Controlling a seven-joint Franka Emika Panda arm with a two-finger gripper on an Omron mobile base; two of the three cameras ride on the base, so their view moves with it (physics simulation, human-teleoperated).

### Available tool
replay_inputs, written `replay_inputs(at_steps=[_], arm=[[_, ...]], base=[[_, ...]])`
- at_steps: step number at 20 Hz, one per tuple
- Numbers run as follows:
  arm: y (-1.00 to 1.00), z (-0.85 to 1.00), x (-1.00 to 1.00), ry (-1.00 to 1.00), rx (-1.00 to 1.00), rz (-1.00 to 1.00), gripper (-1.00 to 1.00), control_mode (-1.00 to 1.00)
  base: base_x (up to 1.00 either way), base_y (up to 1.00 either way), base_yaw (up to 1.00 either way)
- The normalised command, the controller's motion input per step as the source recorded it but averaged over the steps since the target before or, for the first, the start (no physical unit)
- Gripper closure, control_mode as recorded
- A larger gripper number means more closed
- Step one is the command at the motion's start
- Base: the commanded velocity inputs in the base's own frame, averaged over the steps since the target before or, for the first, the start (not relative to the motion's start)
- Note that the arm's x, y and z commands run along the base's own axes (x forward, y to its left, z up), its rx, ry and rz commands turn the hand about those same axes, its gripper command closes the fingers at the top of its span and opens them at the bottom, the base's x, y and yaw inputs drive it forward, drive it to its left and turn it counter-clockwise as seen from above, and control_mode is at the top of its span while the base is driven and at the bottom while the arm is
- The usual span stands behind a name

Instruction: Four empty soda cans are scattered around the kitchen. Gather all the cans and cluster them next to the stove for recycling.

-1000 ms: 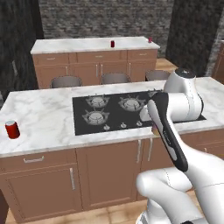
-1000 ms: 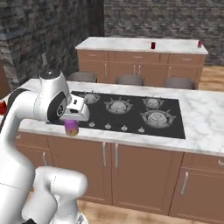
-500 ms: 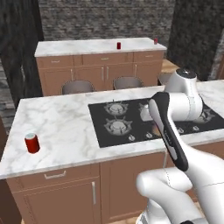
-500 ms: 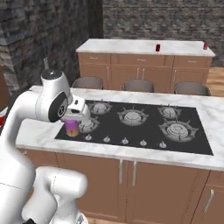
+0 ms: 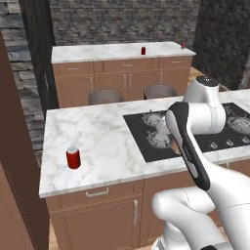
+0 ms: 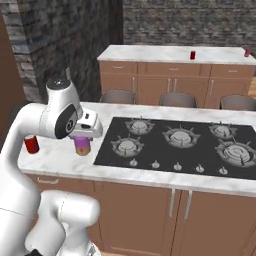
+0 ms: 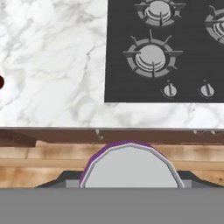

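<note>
Just left of the stove [image 6: 180,145], above the floor just in front of the counter's edge, the end effector [image 6: 82,141] is closed around the purple-pink soda can [image 6: 82,145], gripping its upper body. An empty can should be light, thin-walled and easily dented, so a gentle mid-body hold suits it. A red can [image 5: 73,157] stands on the marble surface; two more red cans [image 6: 192,54] sit on the far counter [image 6: 150,52].

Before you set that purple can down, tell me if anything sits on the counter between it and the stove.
Nothing visible does. The purple can, held in the gripper, hangs by the stove's left edge, and the marble counter there looks bare. The red can stands on the far side, away from the stove.
</note>
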Motion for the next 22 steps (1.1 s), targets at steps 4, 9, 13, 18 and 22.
replay_inputs(at_steps=[4,9,13,18,22], arm=[[0.00,0.00,0.00,0.00,0.00,0.00,1.00,1.00],[0.00,0.00,0.00,0.00,0.00,0.00,1.00,1.00],[0.00,0.00,0.00,0.00,0.00,0.00,1.00,1.00],[0.17,-0.02,0.40,0.00,0.00,0.00,1.00,-1.00],[0.42,-0.11,0.82,0.00,-0.02,0.00,1.00,-1.00]], base=[[0.44,0.46,-0.01],[0.51,0.37,0.00],[0.43,0.35,0.00],[0.17,0.08,0.00],[0.00,0.00,0.00]])
